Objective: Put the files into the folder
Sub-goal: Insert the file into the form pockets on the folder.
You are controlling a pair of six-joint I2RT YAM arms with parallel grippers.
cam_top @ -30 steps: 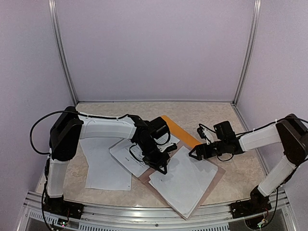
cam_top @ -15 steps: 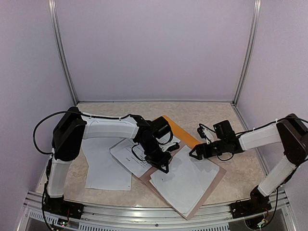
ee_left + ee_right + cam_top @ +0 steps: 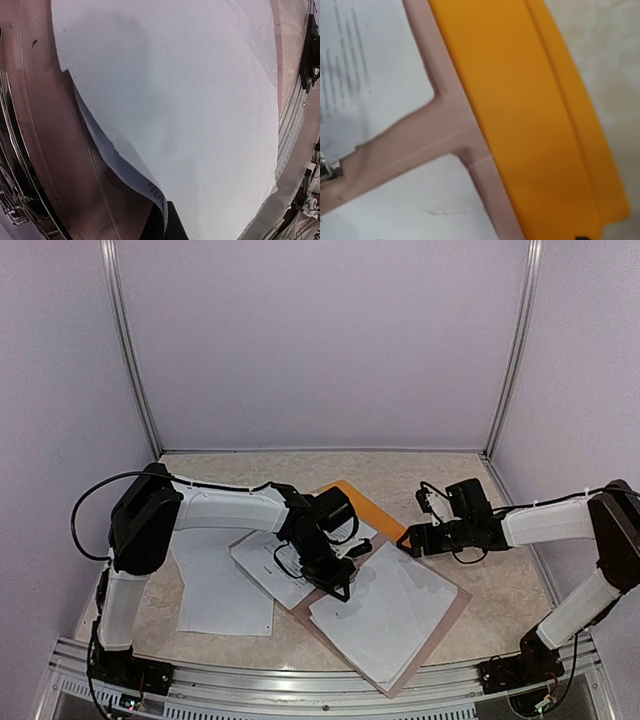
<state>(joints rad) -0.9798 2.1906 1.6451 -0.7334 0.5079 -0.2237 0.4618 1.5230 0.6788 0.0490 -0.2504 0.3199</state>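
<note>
Several files, white printed sheets point(image 3: 385, 615), lie on a pinkish-brown board point(image 3: 455, 602); two more files point(image 3: 272, 565) point(image 3: 215, 592) lie to its left. My left gripper point(image 3: 337, 588) is shut on the top sheet's near-left corner. In the left wrist view that sheet point(image 3: 190, 100) curls up into the dark fingertips point(image 3: 172, 229) over the board point(image 3: 50, 150). The orange folder point(image 3: 365, 502) lies behind the board, partly under it. My right gripper point(image 3: 408, 543) hovers open at the folder's right edge. The right wrist view shows the folder point(image 3: 530, 110), the board point(image 3: 455, 135) and printed sheets point(image 3: 350, 85).
A metal clip strip point(image 3: 10, 195) runs along the board's left side. An aluminium rail point(image 3: 300, 675) borders the near table edge. Upright frame posts point(image 3: 130, 350) and lilac walls close in the back and sides.
My right gripper has moved slightly back and up, still at the orange folder's edge. The left gripper has hardly moved, still pinching the sheet's corner.
</note>
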